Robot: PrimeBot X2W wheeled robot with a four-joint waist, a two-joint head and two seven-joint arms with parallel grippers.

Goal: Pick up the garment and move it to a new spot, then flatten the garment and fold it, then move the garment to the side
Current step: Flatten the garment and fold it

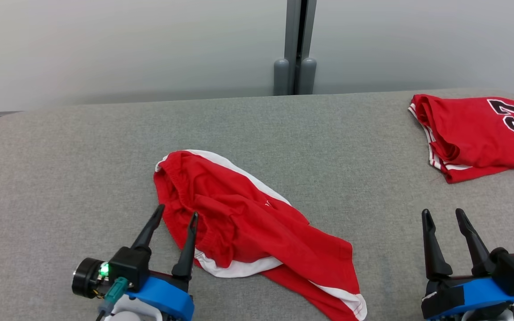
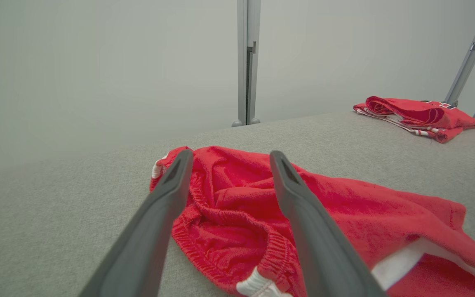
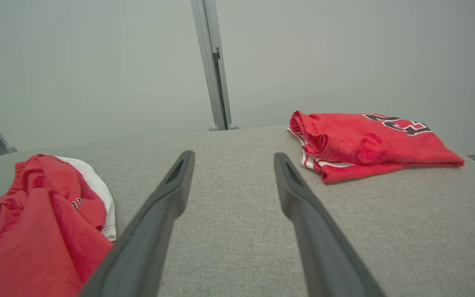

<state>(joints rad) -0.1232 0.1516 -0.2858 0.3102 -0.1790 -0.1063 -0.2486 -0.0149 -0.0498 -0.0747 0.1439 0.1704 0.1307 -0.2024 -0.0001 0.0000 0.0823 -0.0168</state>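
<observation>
Found red shorts (image 1: 248, 223) crumpled, white trim showing, on grey table (image 1: 83, 147), well in front of grey post (image 1: 296, 44) and slightly to its left. Noted left gripper (image 1: 178, 210) further front-left of post, with jaws spread wide, empty, fingertips straddling waistband edge of shorts; unable to confirm contact. Noted right gripper (image 1: 442, 211) front-right of post, with jaws likewise spread, gripping nothing. Logged folded jersey (image 1: 480, 133) right of post, apart from both grippers.

- Looks like a bare test room or lab.
- Plain pale wall panels (image 1: 105, 44) meet at a grey metal post (image 1: 300, 35).
- A wide, grey, fabric-covered surface (image 1: 60, 156).
</observation>
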